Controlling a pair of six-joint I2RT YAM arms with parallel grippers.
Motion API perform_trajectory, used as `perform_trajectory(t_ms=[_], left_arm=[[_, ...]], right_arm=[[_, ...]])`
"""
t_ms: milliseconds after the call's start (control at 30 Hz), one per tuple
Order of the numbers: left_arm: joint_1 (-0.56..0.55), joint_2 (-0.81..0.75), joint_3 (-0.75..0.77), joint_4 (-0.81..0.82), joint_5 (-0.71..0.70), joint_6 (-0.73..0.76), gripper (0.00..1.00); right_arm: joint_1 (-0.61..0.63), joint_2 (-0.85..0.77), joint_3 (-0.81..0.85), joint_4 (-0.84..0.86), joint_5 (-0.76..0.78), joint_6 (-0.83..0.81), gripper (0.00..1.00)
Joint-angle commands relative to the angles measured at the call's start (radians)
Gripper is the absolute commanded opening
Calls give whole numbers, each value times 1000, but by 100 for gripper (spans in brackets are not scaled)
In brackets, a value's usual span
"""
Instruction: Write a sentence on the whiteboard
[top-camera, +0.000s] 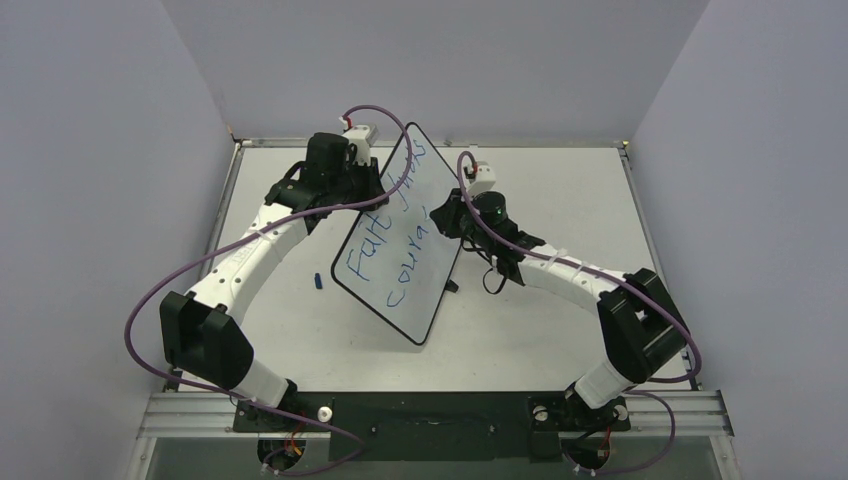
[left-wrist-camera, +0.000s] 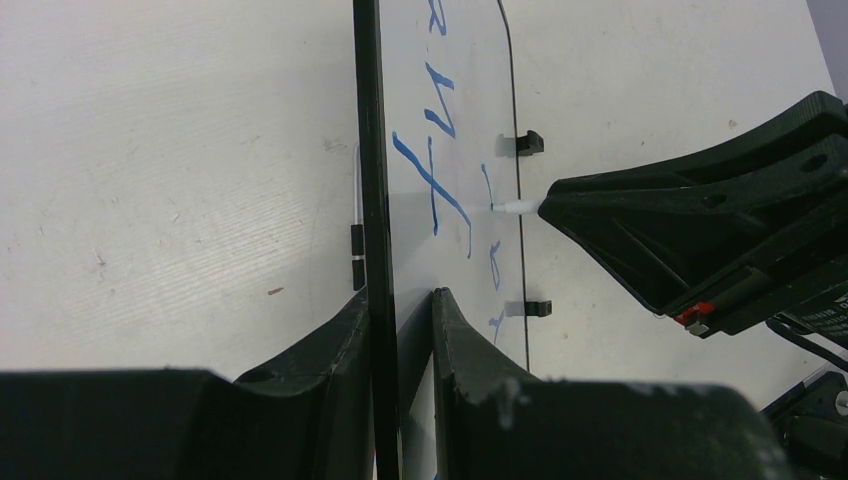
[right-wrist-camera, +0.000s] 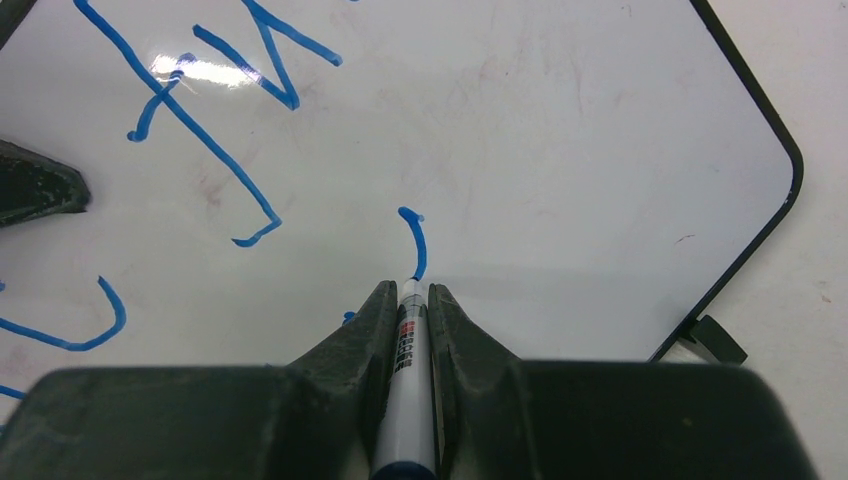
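Observation:
The whiteboard (top-camera: 421, 300) stands tilted on its edge at the table's middle, black-framed. Blue words (top-camera: 375, 255) run across it in two lines. My left gripper (top-camera: 378, 190) is shut on its upper edge; in the left wrist view the gripper (left-wrist-camera: 400, 300) clamps the frame (left-wrist-camera: 369, 150) between both fingers. My right gripper (top-camera: 445, 212) is shut on a white marker with a blue end (right-wrist-camera: 408, 370). The marker's tip touches the board (right-wrist-camera: 560, 150) at the foot of a short fresh blue stroke (right-wrist-camera: 416, 240). That tip also shows in the left wrist view (left-wrist-camera: 515, 207).
A small blue cap (top-camera: 317, 281) lies on the table (top-camera: 560, 330) left of the board. Two black tabs (left-wrist-camera: 530, 143) stick out of the board's lower edge, one near my right gripper (right-wrist-camera: 715, 340). Grey walls close three sides.

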Motion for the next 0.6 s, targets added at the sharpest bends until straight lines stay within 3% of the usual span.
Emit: perform_trajectory(t_ms=[0, 567], left_arm=[[6, -40, 30, 57, -86, 103, 0], [6, -41, 28, 59, -85, 103, 0]], right_arm=[[27, -44, -17, 26, -33, 12, 0], [28, -34, 74, -13, -15, -3, 0]])
